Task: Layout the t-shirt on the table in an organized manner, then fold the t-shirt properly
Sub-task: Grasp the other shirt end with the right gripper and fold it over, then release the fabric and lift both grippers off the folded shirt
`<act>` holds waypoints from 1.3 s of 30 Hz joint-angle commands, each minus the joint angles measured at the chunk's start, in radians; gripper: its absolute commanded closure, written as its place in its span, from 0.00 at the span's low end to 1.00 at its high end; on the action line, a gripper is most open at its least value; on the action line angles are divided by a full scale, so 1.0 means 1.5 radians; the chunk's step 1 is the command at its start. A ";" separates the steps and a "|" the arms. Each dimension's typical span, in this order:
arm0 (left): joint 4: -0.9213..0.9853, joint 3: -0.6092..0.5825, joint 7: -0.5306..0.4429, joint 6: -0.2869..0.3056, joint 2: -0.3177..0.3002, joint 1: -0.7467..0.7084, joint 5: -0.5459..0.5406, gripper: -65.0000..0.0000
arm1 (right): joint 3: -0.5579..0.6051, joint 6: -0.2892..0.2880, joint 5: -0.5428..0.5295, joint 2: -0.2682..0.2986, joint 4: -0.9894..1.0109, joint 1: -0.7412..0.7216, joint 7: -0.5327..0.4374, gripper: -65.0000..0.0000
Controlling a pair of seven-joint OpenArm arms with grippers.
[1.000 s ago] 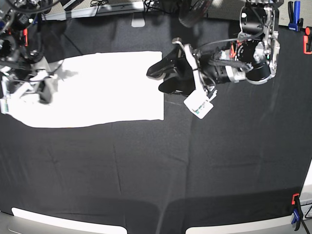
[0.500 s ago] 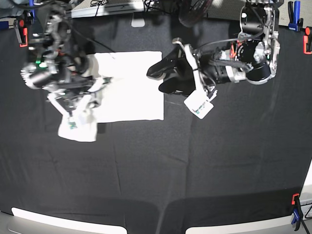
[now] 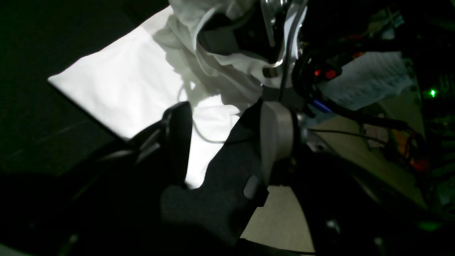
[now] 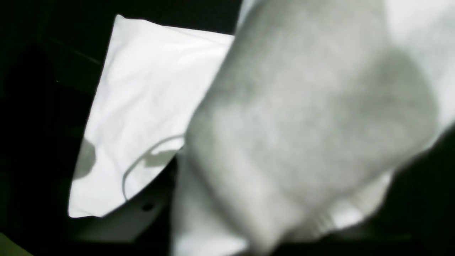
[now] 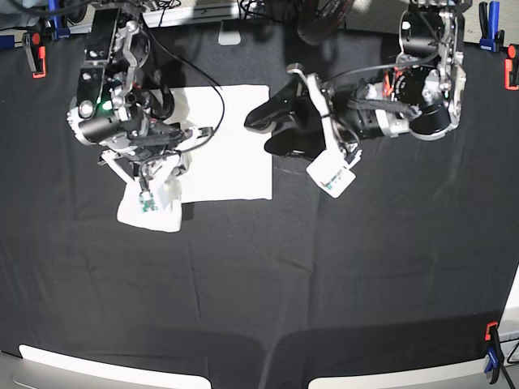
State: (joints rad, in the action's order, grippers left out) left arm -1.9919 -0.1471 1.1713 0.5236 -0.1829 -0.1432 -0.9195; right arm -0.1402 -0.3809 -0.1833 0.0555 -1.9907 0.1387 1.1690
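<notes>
The t-shirt lies plain white side up on the black table, and no print shows. My right gripper is shut on the shirt's left end, which is lifted over the flat part, with a bunch of cloth hanging below it. In the right wrist view that blurred cloth covers the fingers, and the flat shirt lies beyond. My left gripper is open and empty at the shirt's right edge. It also shows in the left wrist view, with the shirt beyond it.
A white tag hangs from the left arm. Orange clips and a blue clip sit at the table's far edge, another clip at the near right. Cables and gear lie beyond the far edge.
My right gripper has carried the shirt's left end to the right over the rest, so the flat white area is much shorter. The left arm has not moved.
</notes>
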 commanded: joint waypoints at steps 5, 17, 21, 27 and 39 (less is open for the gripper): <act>-0.012 0.001 -0.013 0.000 0.000 0.007 -0.017 0.56 | -0.002 -0.002 -0.069 0.002 -0.011 -0.009 -0.014 0.65; -0.012 0.001 -0.013 0.000 0.000 0.007 -0.016 0.56 | -0.002 -0.046 -0.234 -0.009 -0.011 -0.009 -0.014 0.56; -0.012 0.001 -0.013 0.000 0.000 0.007 -0.016 0.56 | -0.002 -0.062 -0.277 -0.009 -0.011 -0.009 -0.014 0.56; -0.012 0.001 -0.013 0.000 0.000 0.007 -0.016 0.56 | -0.003 -0.122 -0.224 -0.007 -0.011 -0.025 -0.018 0.56; -0.011 -0.001 -0.054 -0.034 0.066 0.006 0.043 0.56 | -0.047 -0.125 -0.086 0.064 -0.010 -0.118 -0.074 0.56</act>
State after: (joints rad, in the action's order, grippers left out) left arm -1.9915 -0.1497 1.1110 0.4713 -0.0872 -0.1440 -0.8291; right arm -0.2066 -0.5690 -0.3111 0.1413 -1.9900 -0.0196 1.0817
